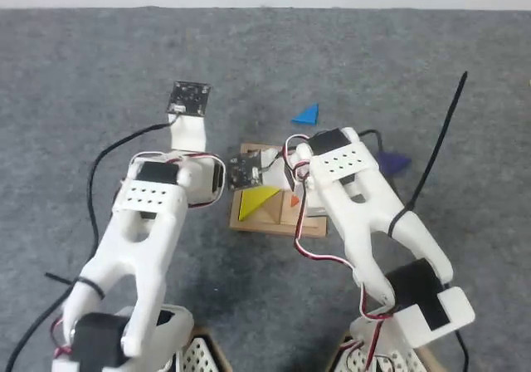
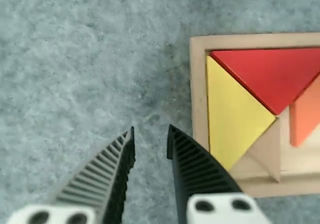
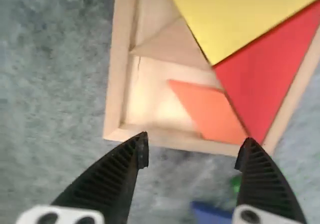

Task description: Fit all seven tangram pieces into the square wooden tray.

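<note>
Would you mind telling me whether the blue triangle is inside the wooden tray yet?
Out. The blue triangle lies on the grey surface, apart from the wooden tray.

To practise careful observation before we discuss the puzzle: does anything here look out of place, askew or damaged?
Nothing looks damaged or spilled. Three pieces are out of place: a blue triangle, a purple piece and a green piece lie on the grey carpet, outside the wooden tray.
</note>
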